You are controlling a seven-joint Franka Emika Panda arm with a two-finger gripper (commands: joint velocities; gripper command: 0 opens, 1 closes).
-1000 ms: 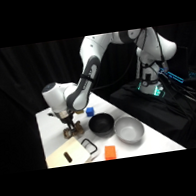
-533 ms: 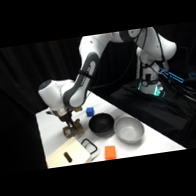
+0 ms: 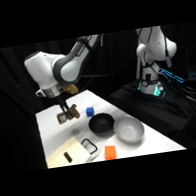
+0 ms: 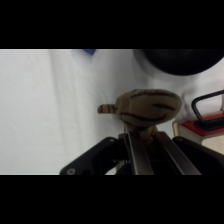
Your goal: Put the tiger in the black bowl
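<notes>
Two bowls sit on the white surface [image 3: 52, 130], and I take the black bowl [image 3: 101, 124] as my landmark. Far left of it, at the near edge, stands a tan box [image 3: 61, 159] with a small dark mark on its top, and beside that a black handle loop [image 3: 89, 146]. Up and left of the black bowl, my jaws [image 3: 65, 113] hang above the surface, closed on the tiger [image 3: 68, 113], which is lifted clear of the surface; its shadow falls below. From my wrist the tiger [image 4: 145, 108] shows striped and tan, pinched between my fingers [image 4: 136, 150]. Just behind the black bowl rests a blue cube [image 3: 90, 111]. In front of it lies an orange block [image 3: 110, 152]. Right of it, almost touching, sits the grey bowl [image 3: 129, 131].
</notes>
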